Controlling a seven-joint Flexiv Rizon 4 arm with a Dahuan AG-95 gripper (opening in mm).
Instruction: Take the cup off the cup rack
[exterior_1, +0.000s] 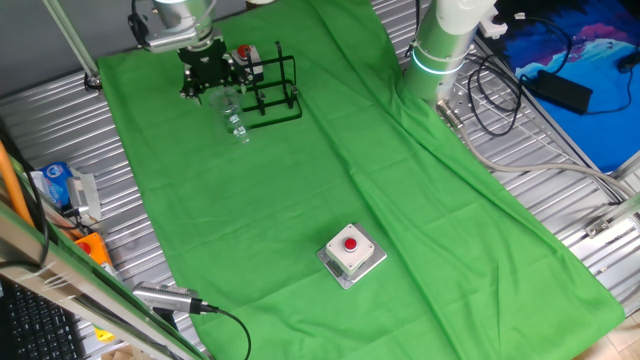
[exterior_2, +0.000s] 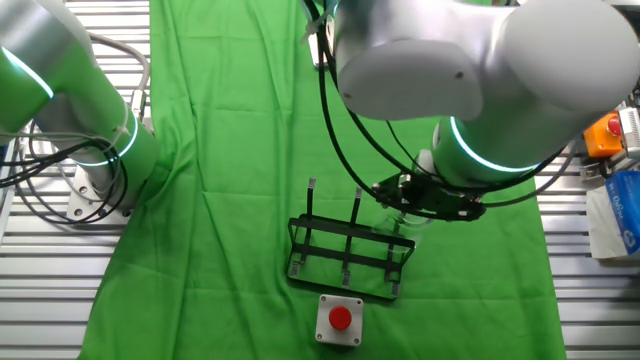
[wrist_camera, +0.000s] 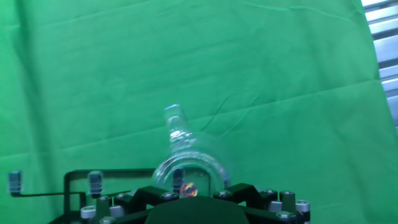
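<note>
The clear cup (wrist_camera: 188, 154) fills the lower middle of the hand view, its little handle (wrist_camera: 173, 116) pointing away from me. A thin rack post shows through its wall. My gripper (wrist_camera: 189, 190) is wide open above the cup. In one fixed view the gripper (exterior_1: 212, 86) is above the cup (exterior_1: 232, 112) at the left end of the black wire cup rack (exterior_1: 272, 88). In the other fixed view the cup (exterior_2: 400, 222) sits at the right end of the rack (exterior_2: 348, 255), under the gripper (exterior_2: 418, 205).
A grey box with a red button (exterior_1: 351, 252) (exterior_2: 340, 321) stands on the green cloth (exterior_1: 300, 190) toward the front; another stands next to the rack. Two more rack posts (wrist_camera: 94, 180) stand left of the cup. Cables and clutter lie beyond the cloth's edges.
</note>
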